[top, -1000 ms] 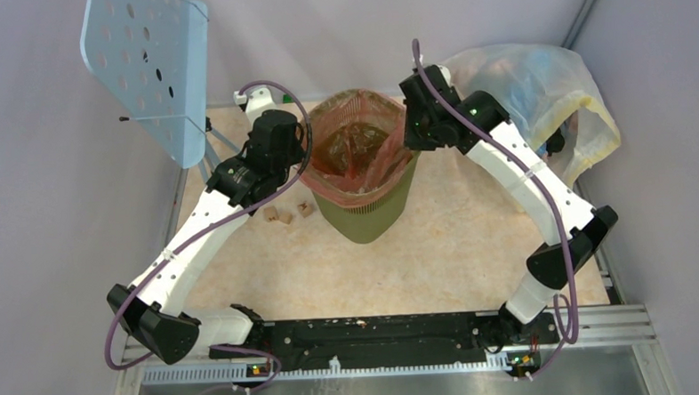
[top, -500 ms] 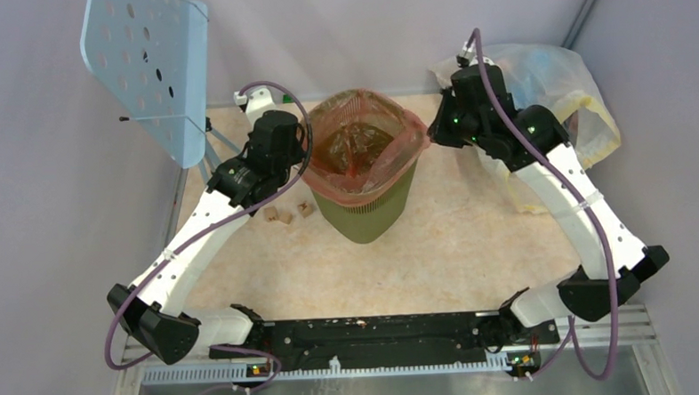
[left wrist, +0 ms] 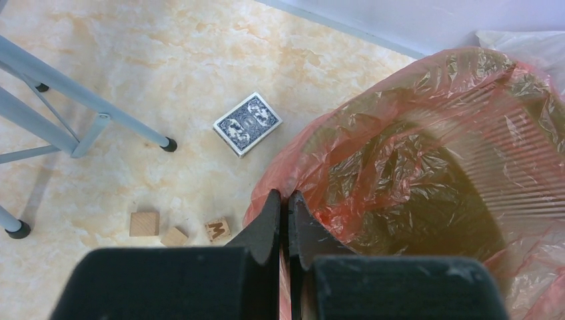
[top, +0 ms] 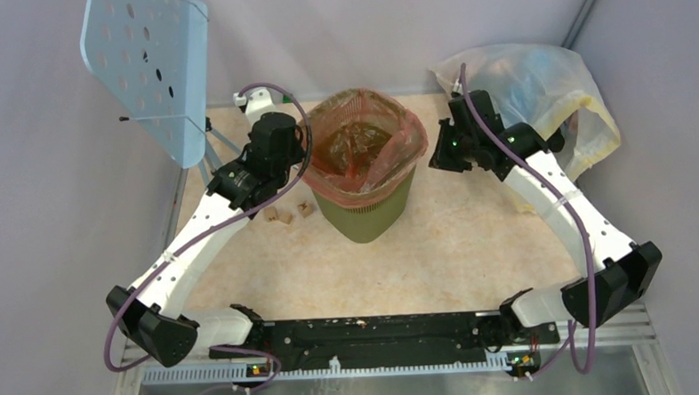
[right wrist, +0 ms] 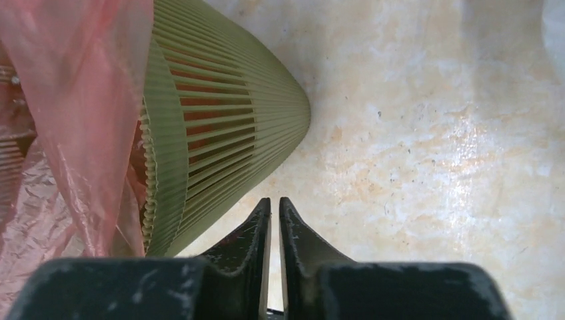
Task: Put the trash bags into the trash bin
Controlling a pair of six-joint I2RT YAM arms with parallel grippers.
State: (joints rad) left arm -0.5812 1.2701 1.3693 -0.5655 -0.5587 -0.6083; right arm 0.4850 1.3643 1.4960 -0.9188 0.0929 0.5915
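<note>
From above, the trash bag [top: 368, 143] lines the trash bin [top: 365, 216] mid-bench [top: 454, 237], with its hem folded over the rim. The left arm [top: 206, 217] reaches the bag's left edge and the right arm [top: 550, 189] sits just right of it.

In the left wrist view, your left fingers [left wrist: 268, 223] are pressed together at the hem, apparently pinching film.

In the right wrist view, your right fingers [right wrist: 256, 233] are nearly closed on nothing, beside the bin's ribbed wall.

You look to be seating the bag. Next, tug the hem down evenly without tearing it.
</note>
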